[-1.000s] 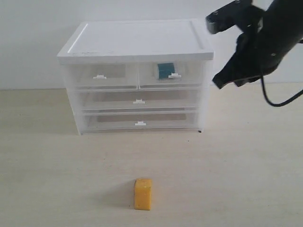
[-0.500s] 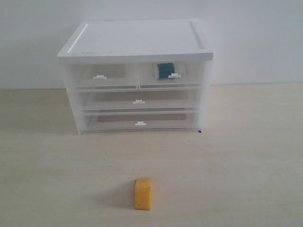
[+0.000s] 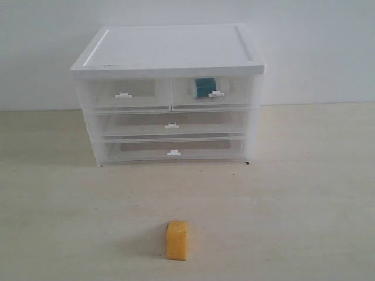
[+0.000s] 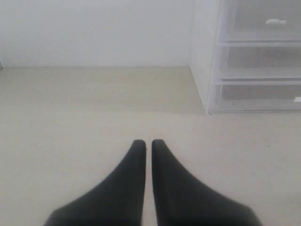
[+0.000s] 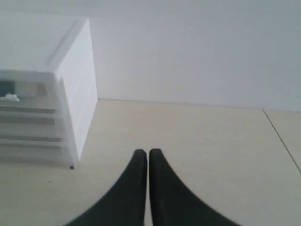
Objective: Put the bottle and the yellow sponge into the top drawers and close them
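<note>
The yellow sponge [image 3: 177,239] stands alone on the table, well in front of the white-topped cabinet [image 3: 170,50]. The bottle's teal body [image 3: 204,87] shows through the clear front of the right top drawer [image 3: 211,93], which is pushed in. The left top drawer [image 3: 124,94] is pushed in too and looks empty. Neither arm appears in the exterior view. My left gripper [image 4: 147,142] is shut and empty above bare table, off to the cabinet's side [image 4: 207,56]. My right gripper [image 5: 147,152] is shut and empty beside the cabinet [image 5: 75,80], where the teal bottle [image 5: 6,88] shows faintly.
Two full-width clear drawers [image 3: 171,126] sit shut below the top pair. A white wall [image 3: 316,52] runs behind the cabinet. Light wooden tabletop [image 3: 293,193] spreads around the sponge.
The right arm, raised beside the cabinet's upper right a second ago, has left the exterior view. The sponge, bottle and drawers have not moved.
</note>
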